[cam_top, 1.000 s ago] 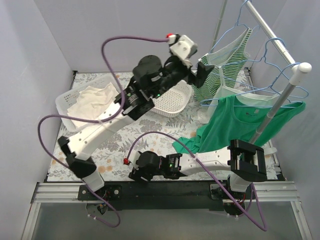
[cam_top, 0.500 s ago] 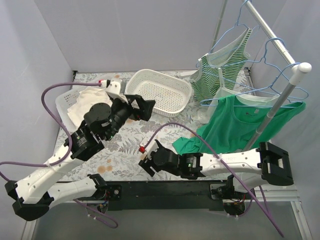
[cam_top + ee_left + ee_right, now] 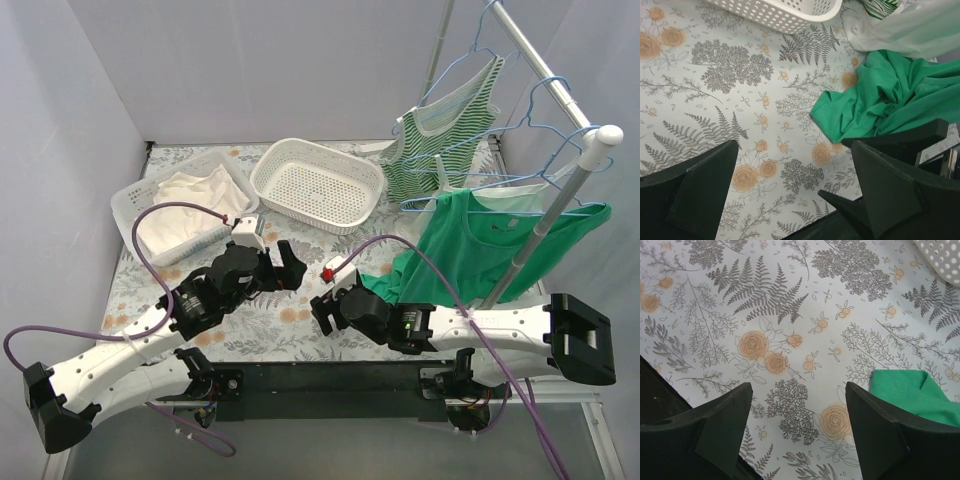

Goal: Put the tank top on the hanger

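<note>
The white tank top [image 3: 522, 201] hangs on the rack at the right, between the striped top and the green top, on a light-blue wire hanger [image 3: 516, 180]. Its thin lower hem shows in the left wrist view [image 3: 910, 30]. My left gripper [image 3: 290, 266] is open and empty, held up over the middle of the floral table, far left of the rack; its jaws [image 3: 795, 165] are wide apart. My right gripper [image 3: 322, 311] is open and empty just beside it, over bare table [image 3: 797, 402].
A solid green top [image 3: 480, 250] hangs in front and drapes onto the table [image 3: 880, 105] [image 3: 910, 392]. A striped top [image 3: 440, 140] hangs behind. A white perforated basket [image 3: 318, 185] and a tray of cream cloth [image 3: 185, 212] stand at the back. The rack pole [image 3: 555, 205] slants at the right.
My left arm has swung away from the striped top at the rack and come down over the table's middle. My right gripper has slid a little to the right.
</note>
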`<state>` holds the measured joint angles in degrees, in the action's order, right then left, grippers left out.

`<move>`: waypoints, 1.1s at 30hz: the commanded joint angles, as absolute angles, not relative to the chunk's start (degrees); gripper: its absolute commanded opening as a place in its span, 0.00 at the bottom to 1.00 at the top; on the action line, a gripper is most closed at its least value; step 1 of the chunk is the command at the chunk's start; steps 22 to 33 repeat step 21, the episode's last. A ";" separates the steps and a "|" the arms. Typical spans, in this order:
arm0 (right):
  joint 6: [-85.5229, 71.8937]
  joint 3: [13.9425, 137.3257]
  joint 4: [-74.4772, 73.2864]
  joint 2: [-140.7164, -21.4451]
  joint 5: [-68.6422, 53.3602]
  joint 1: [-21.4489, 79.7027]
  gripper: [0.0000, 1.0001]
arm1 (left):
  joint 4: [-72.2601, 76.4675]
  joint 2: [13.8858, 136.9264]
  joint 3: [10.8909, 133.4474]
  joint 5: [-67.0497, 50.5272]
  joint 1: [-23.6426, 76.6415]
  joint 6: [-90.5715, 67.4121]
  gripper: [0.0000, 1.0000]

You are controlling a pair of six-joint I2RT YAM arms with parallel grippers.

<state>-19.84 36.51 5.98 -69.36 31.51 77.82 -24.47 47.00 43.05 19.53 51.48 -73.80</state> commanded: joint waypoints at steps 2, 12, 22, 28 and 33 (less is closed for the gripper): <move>-24.52 33.58 10.19 -65.48 29.97 74.45 0.84 | -24.87 46.41 40.96 16.52 51.24 -82.24 0.98; -25.58 31.11 11.78 -64.16 29.09 73.21 0.83 | -24.26 45.97 39.81 19.95 51.24 -85.26 0.98; -24.87 30.50 12.39 -63.72 29.09 72.69 0.83 | -23.20 45.97 41.74 21.36 51.24 -81.83 0.98; -24.87 30.50 12.39 -63.72 29.09 72.69 0.83 | -23.20 45.97 41.74 21.36 51.24 -81.83 0.98; -24.87 30.50 12.39 -63.72 29.09 72.69 0.83 | -23.20 45.97 41.74 21.36 51.24 -81.83 0.98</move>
